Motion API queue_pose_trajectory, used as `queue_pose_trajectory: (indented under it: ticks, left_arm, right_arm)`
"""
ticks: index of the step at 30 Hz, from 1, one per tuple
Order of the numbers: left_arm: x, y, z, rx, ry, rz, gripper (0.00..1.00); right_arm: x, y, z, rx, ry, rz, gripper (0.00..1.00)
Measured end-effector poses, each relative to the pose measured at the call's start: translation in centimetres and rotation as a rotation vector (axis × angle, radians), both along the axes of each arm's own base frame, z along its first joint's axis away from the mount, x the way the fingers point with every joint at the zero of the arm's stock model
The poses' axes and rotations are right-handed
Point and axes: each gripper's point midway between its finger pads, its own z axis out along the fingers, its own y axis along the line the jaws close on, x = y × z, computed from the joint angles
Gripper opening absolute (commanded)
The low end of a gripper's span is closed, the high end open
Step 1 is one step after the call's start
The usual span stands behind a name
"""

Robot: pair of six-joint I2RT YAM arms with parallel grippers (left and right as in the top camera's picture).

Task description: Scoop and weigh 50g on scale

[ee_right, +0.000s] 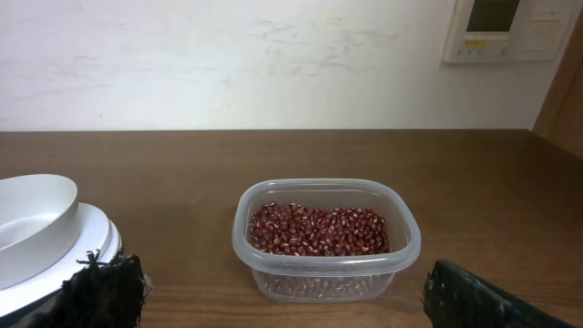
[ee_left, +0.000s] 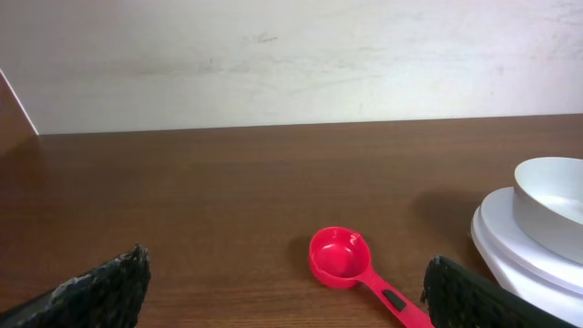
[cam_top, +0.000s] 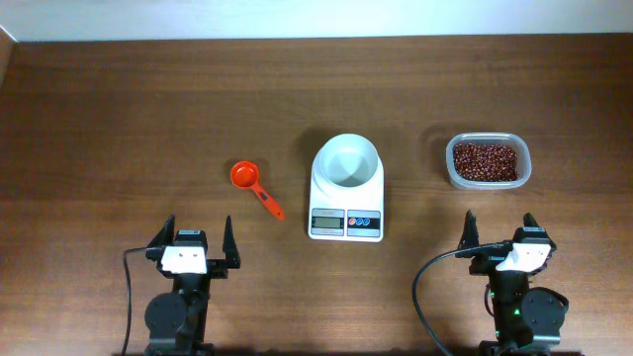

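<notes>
- My left gripper [cam_top: 198,222] is raised at the near edge of the table [cam_top: 119,129], jaws spread wide with nothing between them.
- My right gripper [cam_top: 497,218] stands the same way on the other side, released and empty.
- Just ahead of my left gripper, a little to its right, lies the red scoop [cam_top: 255,187]. Its cup faces up and is empty, and its handle slants back toward me and toward the scale.
- The scale [cam_top: 346,201] sits between my two arms, display and buttons facing me. I cannot read the display.
- The white bowl [cam_top: 346,161] rests on the scale's platform and looks empty.
- Farther out, ahead of my right gripper, is the clear tub [cam_top: 448,163] of red beans [cam_top: 485,163]. It has no lid and stands apart from the scale.
- As I judge it, no scooping is done yet, and the step in hand is picking up the scoop.
- The next move calls for my left arm to reach forward and down and close across the handle.
- The handle is thin and lies flat on the wood, so I need a low, square pinch.
- From there the scoop must travel past the scale to the tub, so I should keep the bowl out of its path.
</notes>
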Motion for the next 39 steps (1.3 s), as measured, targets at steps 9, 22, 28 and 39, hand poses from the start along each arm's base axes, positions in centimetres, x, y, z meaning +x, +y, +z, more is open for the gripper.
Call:
queue_pose_trajectory:
  ticks: [9, 22, 28, 39]
  left_arm:
    - [0.0, 0.0, 0.0, 0.0, 0.0, 0.0, 0.99]
    - [0.1, -0.3, 1.5, -0.001, -0.062, -0.018, 0.99]
    - [-1.0, -0.8, 6.8, -0.001, -0.148, -0.045, 0.99]
    - [2.3, -0.6, 12.4, -0.161, 0.048, -0.017, 0.99]
  right_arm:
    - [0.0, 0.0, 0.0, 0.0, 0.0, 0.0, 0.99]
    - [0.0, 0.0, 0.0, 0.0, 0.0, 0.0, 0.99]
    - [0.0, 0.0, 0.0, 0.0, 0.0, 0.0, 0.99]
    - [0.0, 0.0, 0.0, 0.0, -0.001, 0.0, 0.99]
